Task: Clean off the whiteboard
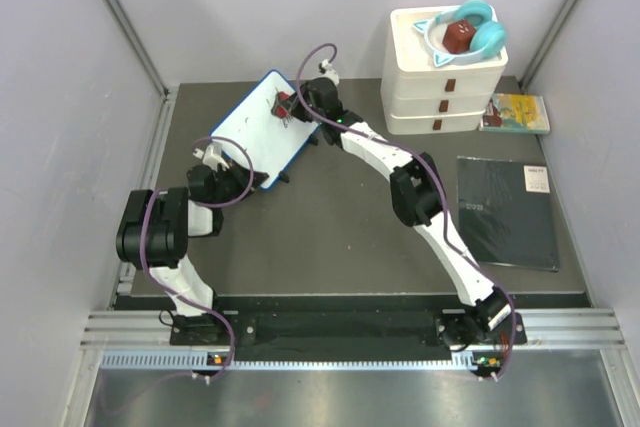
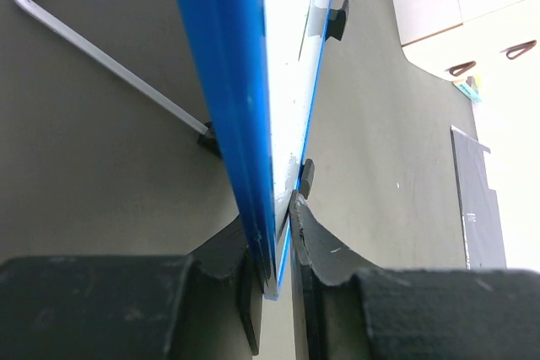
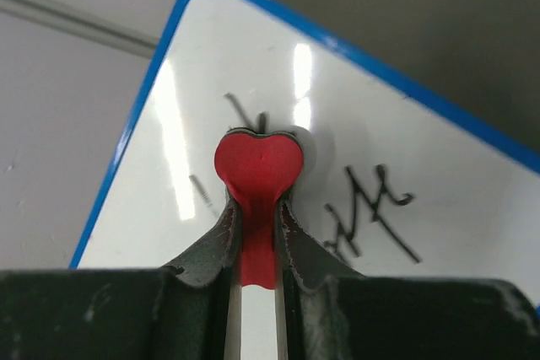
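Whiteboard (image 1: 250,137) edge between closed left fingers (image 2: 325,246); red eraser (image 3: 257,166) tight in right fingers (image 3: 299,242), against board face

The table (image 1: 330,237) top is dark grey. Pale grey walls (image 1: 60,67) stand on the left, back and right of the picture. Thin metal posts (image 1: 120,17) run up in the upper corners. At the upper right sits a white stack of drawers (image 1: 440,97) with blue headphones (image 1: 492,39) on top. A yellow book (image 1: 517,113) lies just right of the drawers. Below it lies a flat black pad (image 1: 505,212). A silver rail (image 1: 570,332) runs along the bottom.
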